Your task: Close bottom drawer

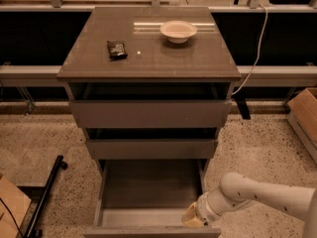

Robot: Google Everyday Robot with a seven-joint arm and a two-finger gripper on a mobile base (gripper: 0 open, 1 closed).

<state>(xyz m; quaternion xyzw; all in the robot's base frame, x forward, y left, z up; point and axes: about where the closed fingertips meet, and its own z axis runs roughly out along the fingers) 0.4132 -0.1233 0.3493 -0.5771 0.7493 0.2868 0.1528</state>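
The bottom drawer [148, 192] is pulled far out of the grey-brown cabinet, its long box open and bare inside, its flat front [148, 232] at the lower edge of the view. My gripper [193, 217] sits at the drawer's front right corner, by the top of the front panel, on a white arm [262, 195] coming from the right. The middle drawer [151, 148] and the upper drawer [148, 113] stand slightly out.
On the cabinet top lie a white bowl [178, 31] and a dark packet [116, 49]. A cardboard box [303, 118] is at the right, another [10, 207] at the lower left beside a black bar [44, 195]. A cable [255, 48] hangs at the right.
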